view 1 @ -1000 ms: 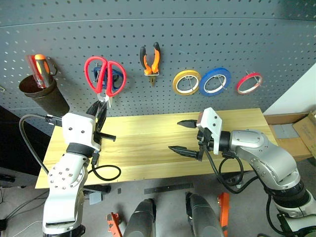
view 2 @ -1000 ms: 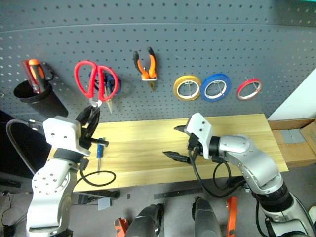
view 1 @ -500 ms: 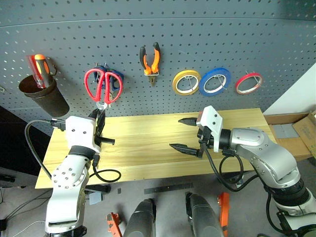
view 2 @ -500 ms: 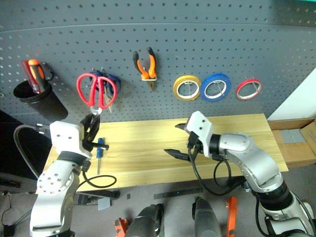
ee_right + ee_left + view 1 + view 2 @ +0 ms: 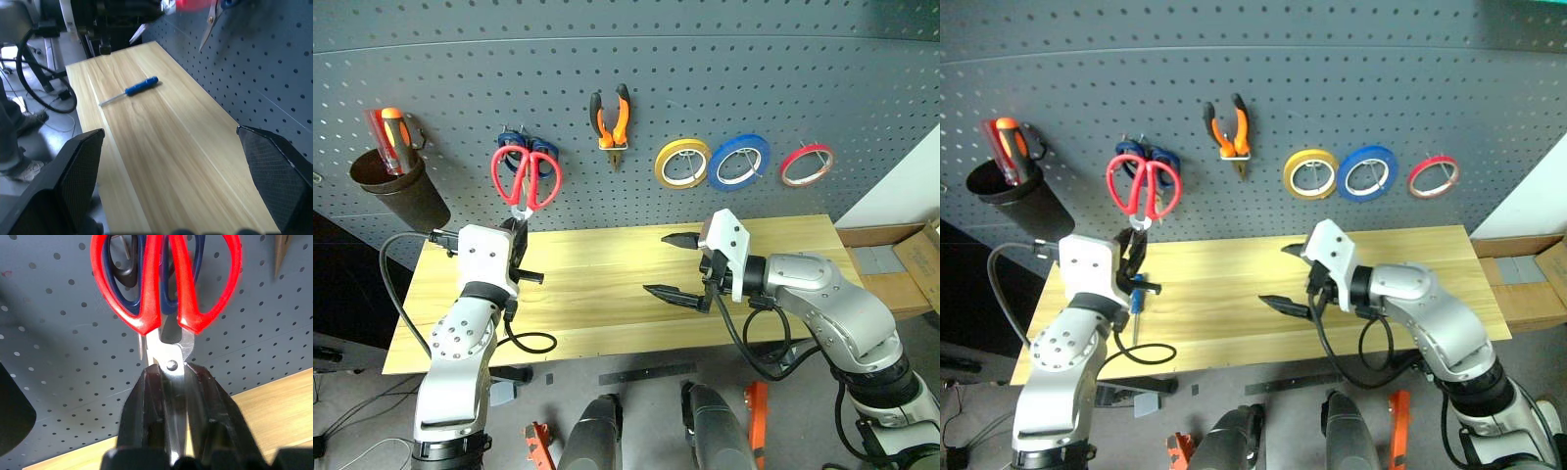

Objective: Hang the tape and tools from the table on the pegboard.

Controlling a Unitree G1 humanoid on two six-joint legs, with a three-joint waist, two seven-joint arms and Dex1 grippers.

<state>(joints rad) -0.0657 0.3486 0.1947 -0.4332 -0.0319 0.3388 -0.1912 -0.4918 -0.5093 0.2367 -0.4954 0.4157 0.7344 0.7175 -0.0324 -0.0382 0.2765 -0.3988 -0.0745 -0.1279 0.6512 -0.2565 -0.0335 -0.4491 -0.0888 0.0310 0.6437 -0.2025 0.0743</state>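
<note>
Red-handled scissors (image 5: pixel 525 176) hang on the dark grey pegboard (image 5: pixel 705 69) in front of a blue-handled pair, their blades pointing down between the fingers of the left gripper (image 5: pixel 168 382), which flank the blades just below the pivot; whether they press the steel cannot be told. The right gripper (image 5: pixel 677 266) hovers with jaws spread wide over the wooden table (image 5: pixel 607 294), where a blue-handled screwdriver (image 5: pixel 132 90) lies. Pliers (image 5: pixel 612 117) and the red tape ring (image 5: pixel 806 164) hang on hooks.

A yellow tape roll (image 5: pixel 682 163) and a blue tape roll (image 5: pixel 738 162) hang side by side; a dark cup (image 5: pixel 399 188) holds screwdrivers (image 5: pixel 389 130).
</note>
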